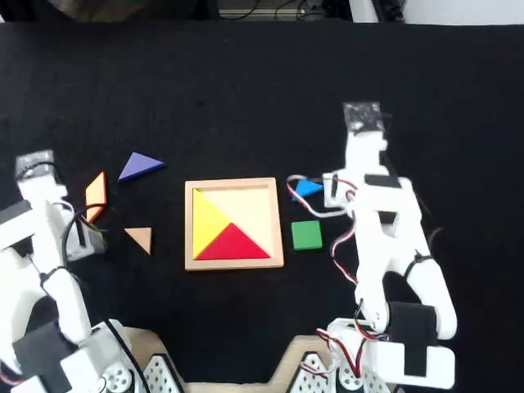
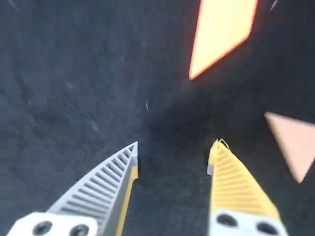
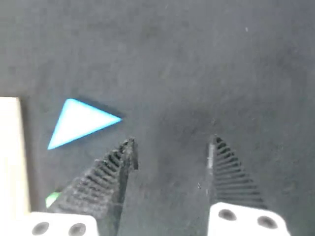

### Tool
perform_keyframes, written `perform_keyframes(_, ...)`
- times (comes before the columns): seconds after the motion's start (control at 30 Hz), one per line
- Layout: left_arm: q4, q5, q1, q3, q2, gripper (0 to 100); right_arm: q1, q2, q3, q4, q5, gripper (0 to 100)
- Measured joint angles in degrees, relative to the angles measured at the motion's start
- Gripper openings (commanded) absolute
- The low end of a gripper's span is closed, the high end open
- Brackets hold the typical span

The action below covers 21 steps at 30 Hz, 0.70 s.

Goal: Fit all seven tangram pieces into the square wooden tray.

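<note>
The square wooden tray [image 1: 233, 182] lies mid-table with a yellow triangle [image 1: 209, 221] and a red triangle [image 1: 235, 243] lying in it. To its left lie an orange parallelogram [image 1: 96, 196], a purple triangle [image 1: 139, 166] and a small tan triangle [image 1: 141, 238]. To its right lie a small blue triangle [image 1: 308, 188] and a green square [image 1: 307, 235]. My left gripper [image 2: 174, 147] is open and holds nothing, just short of the orange parallelogram [image 2: 221, 34], with the tan triangle [image 2: 295, 142] beside it. My right gripper [image 3: 170, 145] is open over bare cloth beside the blue triangle [image 3: 81, 122].
Black cloth covers the table. The tray's edge [image 3: 10, 147] and a corner of the green square [image 3: 51, 199] lie close to my right gripper. Both arm bases stand at the near edge, left [image 1: 49, 344] and right [image 1: 401, 344]. The far half of the table is open.
</note>
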Motion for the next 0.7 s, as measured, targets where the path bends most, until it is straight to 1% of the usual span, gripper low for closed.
perform_keyframes(0.07, -0.3, 0.2, -1.1, 1.5, 0.4, 23, -1.8, 0.0, -4.8, 5.5, 2.0, 25.3)
perform_keyframes(0.13, -0.9, 1.0, -4.0, 2.6, 0.4, 23, -3.8, 0.0, -10.2, 11.2, 4.4, 24.7)
perform_keyframes(0.23, -2.5, 2.5, -9.8, 3.3, 0.7, 23, -6.1, 0.0, -16.4, 19.5, 9.1, 17.5)
perform_keyframes(0.33, -3.8, 2.9, -14.2, 5.1, 0.7, 23, -8.8, 0.0, -19.0, 25.1, 12.7, 10.1)
perform_keyframes(0.4, -4.8, 2.9, -14.7, 5.9, 0.7, 23, -10.8, 0.0, -19.2, 26.4, 13.5, 8.1)
perform_keyframes(0.6, -5.6, 2.8, -14.7, 6.0, 0.7, 23, -15.9, 0.0, -19.6, 29.1, 13.6, 8.1)
perform_keyframes(0.7, -7.4, 4.4, -14.9, 6.4, 0.7, 23, -20.7, 0.0, -22.9, 30.7, 13.6, 8.1)
